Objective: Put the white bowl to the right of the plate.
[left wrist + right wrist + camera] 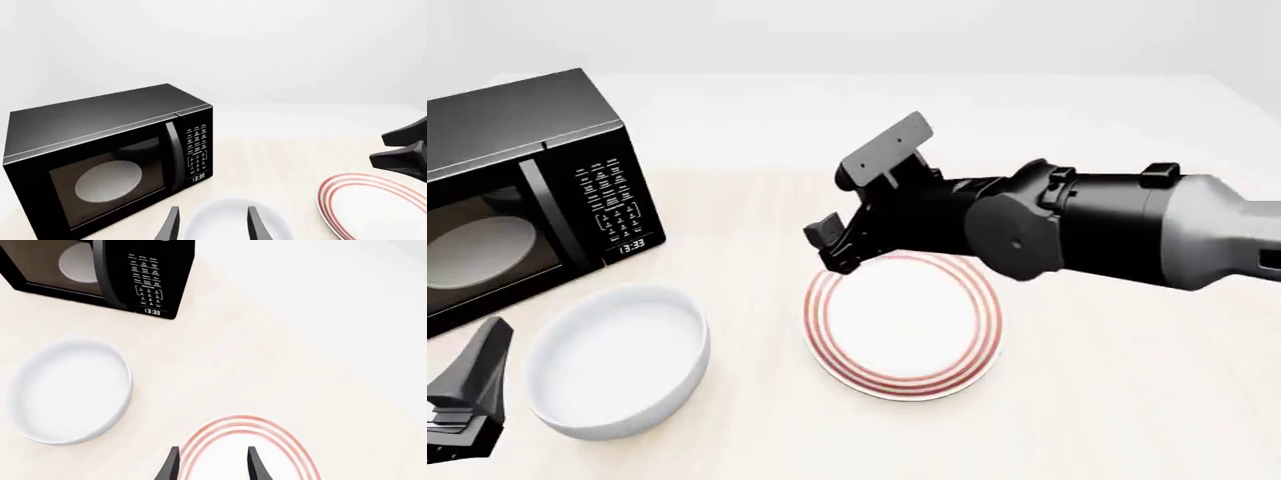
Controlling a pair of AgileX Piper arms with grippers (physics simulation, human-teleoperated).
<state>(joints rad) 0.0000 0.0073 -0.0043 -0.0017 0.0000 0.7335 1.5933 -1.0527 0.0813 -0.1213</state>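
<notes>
The white bowl (621, 360) sits on the table at the front left, left of the red-ringed plate (905, 325). My left gripper (467, 400) is low at the front left, just left of the bowl. In the left wrist view it (212, 227) is open and empty, with the bowl (233, 220) just beyond its fingers and the plate (373, 205) off to one side. My right gripper (827, 250) hangs over the plate's far left rim. In the right wrist view it (212, 467) is open and empty above the plate (247, 455), with the bowl (67, 390) apart from it.
A black microwave (521, 190) stands at the back left, door shut, with a pale turntable disc (474, 245) behind its glass. It is close behind the bowl. The right arm (1094, 220) stretches across the table above the space right of the plate.
</notes>
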